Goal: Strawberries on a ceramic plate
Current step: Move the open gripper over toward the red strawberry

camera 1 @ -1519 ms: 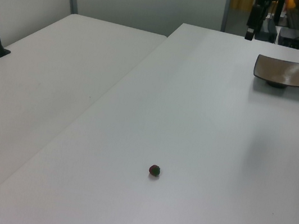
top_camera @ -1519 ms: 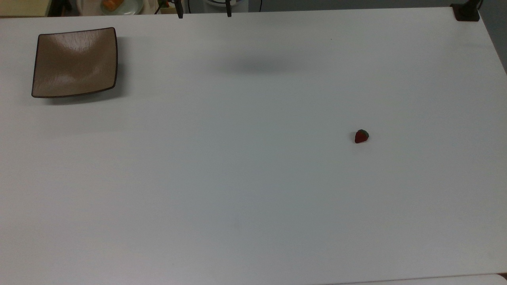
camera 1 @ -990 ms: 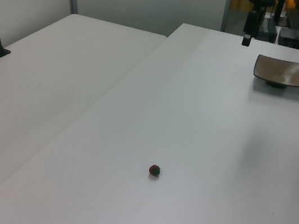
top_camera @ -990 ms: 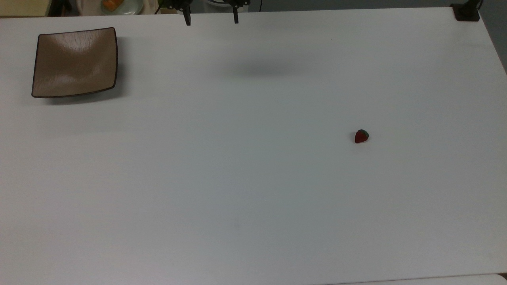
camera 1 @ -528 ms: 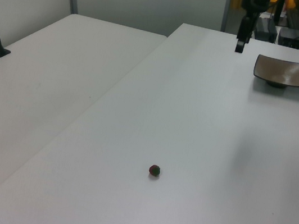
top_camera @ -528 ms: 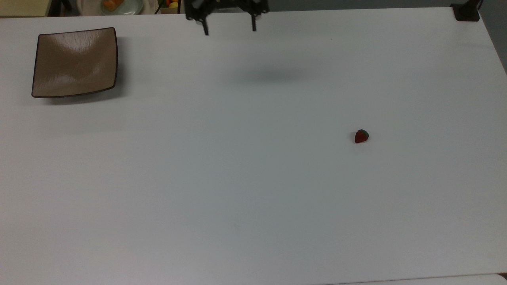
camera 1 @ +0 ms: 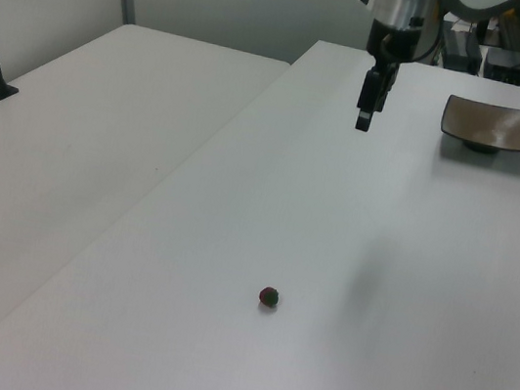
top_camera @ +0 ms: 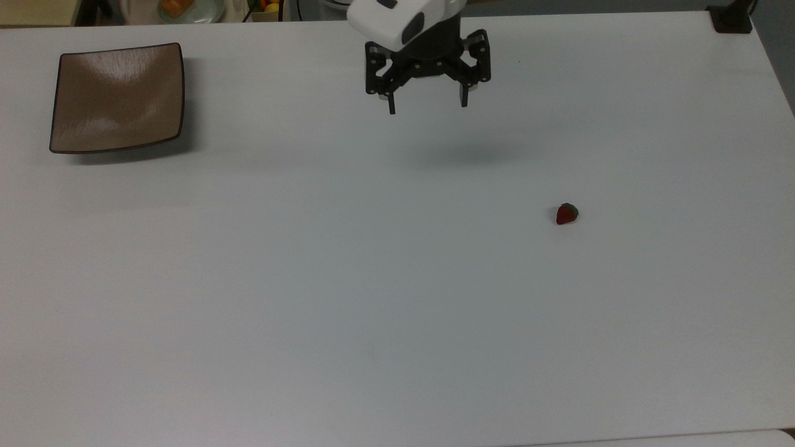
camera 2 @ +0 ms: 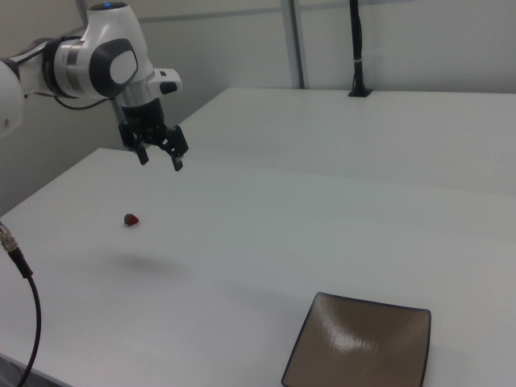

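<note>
Above the white table [top_camera: 348, 279], near its far edge in the top view, the gripper [top_camera: 427, 107] is held in the air with its two black fingers [top_camera: 391, 105] spread wide apart and pointed downward, and nothing is held between them. A soft shadow is cast by it on the tabletop just below in the top view. In the left view the gripper [camera 1: 361, 124] is seen hanging from the white arm [camera 1: 401, 5], and in the right view the gripper [camera 2: 161, 160] is seen with both fingers parted. The strawberry [top_camera: 566, 214] is found lying on the bare table, well apart from the gripper, lower and toward the top view's right; its green cap is turned toward the top view's upper right. In the right view the strawberry [camera 2: 131, 219] is seen below the gripper, slightly toward the right view's left, and in the left view the strawberry [camera 1: 268, 297] is seen well below it. The ceramic plate [top_camera: 117, 97] is set near the top view's upper left corner, far from both, and is seen empty.
</note>
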{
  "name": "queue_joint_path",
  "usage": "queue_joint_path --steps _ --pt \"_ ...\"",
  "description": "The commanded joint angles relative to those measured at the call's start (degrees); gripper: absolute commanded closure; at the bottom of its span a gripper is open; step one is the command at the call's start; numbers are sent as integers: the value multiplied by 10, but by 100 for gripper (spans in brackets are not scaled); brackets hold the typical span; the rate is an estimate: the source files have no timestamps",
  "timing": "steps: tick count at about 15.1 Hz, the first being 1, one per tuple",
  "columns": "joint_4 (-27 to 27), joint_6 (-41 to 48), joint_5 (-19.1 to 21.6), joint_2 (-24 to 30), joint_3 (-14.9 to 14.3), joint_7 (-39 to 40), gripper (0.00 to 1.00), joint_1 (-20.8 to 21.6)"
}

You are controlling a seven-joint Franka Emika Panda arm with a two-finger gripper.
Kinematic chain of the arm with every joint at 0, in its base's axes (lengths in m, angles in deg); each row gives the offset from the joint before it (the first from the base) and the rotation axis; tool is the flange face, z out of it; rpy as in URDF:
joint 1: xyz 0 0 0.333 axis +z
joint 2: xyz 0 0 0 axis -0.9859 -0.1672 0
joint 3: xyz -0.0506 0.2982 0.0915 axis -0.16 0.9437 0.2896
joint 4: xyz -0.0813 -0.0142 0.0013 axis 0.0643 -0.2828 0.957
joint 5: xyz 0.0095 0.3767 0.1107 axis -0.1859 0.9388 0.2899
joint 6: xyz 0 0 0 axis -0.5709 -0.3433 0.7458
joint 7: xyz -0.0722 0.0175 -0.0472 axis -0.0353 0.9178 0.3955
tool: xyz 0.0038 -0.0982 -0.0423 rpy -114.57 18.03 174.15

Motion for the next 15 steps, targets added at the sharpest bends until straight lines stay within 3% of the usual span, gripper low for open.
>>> queue_joint_path --steps 1,6,15 --pt "-67 6 -10 -51 -4 -17 0 25" --pt "-116 6 -10 -106 -5 -56 0 43" --pt "-117 -59 -7 -173 -3 -91 0 94"
